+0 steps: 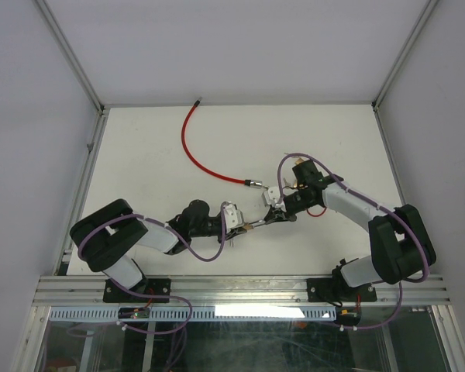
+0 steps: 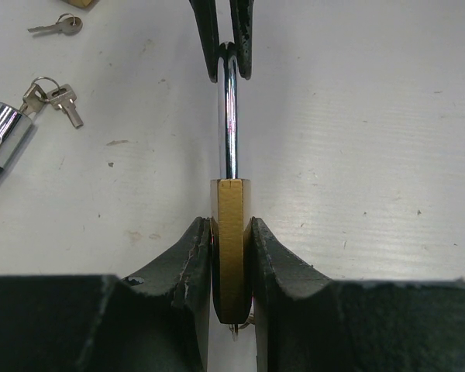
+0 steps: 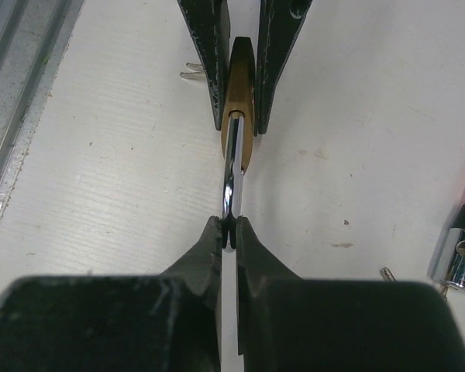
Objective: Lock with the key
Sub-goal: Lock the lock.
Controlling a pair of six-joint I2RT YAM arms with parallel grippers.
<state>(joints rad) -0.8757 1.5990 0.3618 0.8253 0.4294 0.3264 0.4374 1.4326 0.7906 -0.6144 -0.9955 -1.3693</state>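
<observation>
Grips brass padlock body (image 2: 231,232) in left jaws, pinches shackle (image 2: 228,124) in right jaws. Calls for straight, aligned push.

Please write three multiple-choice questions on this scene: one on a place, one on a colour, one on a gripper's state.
1. Where is the padlock? A lying alone on the table; B held between both grippers; C in a box.
2. What colour is the cable? A red; B blue; C green.
3. The right gripper is: A open; B shut on the shackle; C shut on a key.
Answers: 1 B, the left gripper clamps its body; 2 A, the top view shows red; 3 B, its fingers pinch the shackle.
</observation>
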